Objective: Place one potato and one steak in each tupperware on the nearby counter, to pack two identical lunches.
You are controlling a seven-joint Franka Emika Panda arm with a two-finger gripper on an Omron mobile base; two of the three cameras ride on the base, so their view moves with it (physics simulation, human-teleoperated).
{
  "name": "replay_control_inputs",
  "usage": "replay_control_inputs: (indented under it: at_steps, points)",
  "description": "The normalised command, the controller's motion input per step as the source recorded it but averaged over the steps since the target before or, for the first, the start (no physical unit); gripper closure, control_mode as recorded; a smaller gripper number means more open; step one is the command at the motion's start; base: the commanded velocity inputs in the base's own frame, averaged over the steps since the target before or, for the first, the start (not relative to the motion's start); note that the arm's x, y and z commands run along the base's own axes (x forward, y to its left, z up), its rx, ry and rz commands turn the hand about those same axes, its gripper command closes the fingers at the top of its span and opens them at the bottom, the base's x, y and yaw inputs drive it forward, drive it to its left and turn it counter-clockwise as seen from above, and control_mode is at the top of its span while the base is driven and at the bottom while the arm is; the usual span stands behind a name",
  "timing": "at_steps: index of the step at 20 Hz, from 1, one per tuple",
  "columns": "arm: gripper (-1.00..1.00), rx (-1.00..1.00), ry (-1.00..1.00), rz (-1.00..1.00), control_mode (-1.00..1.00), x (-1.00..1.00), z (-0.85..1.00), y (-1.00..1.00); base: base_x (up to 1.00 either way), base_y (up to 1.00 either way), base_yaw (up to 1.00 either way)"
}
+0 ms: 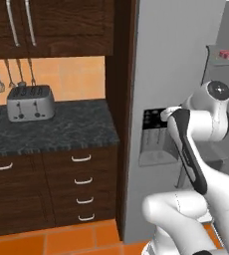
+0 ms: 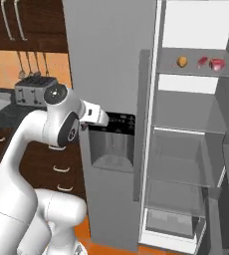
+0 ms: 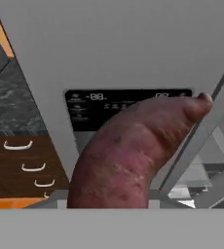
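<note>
Two steaks (image 2: 217, 63) and one potato (image 2: 182, 61) sit on the open fridge's upper shelf (image 2: 196, 72) (cold storage, presumably); a reddish-brown tuber (image 3: 133, 151) hides the gripper's (image 2: 100, 118) fingers; I cannot tell their state.

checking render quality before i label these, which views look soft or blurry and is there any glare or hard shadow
Hand view: the reddish-brown lumpy thing close to the lens looks soft and smeared; the fridge panel's small text is unreadable, its large digits legible. Right base view: flat even light, no glare, potato and steak small but distinct. Left base view: slightly grainy, toaster barely shadowed.
</note>
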Motion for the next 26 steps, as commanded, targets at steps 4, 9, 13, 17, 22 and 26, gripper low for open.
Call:
replay_control_inputs:
  at_steps: [4,9,13,17,22,26]
  points:
    - [1.0,0.0,0.0,0.0,1.0,0.0,0.0,0.0,0.07,1.0,0.0]
    - [1.0,0.0,0.0,0.0,1.0,0.0,0.0,0.0,-0.38,1.0,0.0]
    - [1.0,0.0,0.0,0.0,1.0,0.0,0.0,0.0,-0.11,1.0,0.0]
    - [1.0,0.0,0.0,0.0,1.0,0.0,0.0,0.0,0.16,1.0,0.0]
    - [1.0,0.0,0.0,0.0,1.0,0.0,0.0,0.0,0.41,1.0,0.0]
    - [1.0,0.0,0.0,0.0,1.0,0.0,0.0,0.0,0.85,1.0,-0.03]
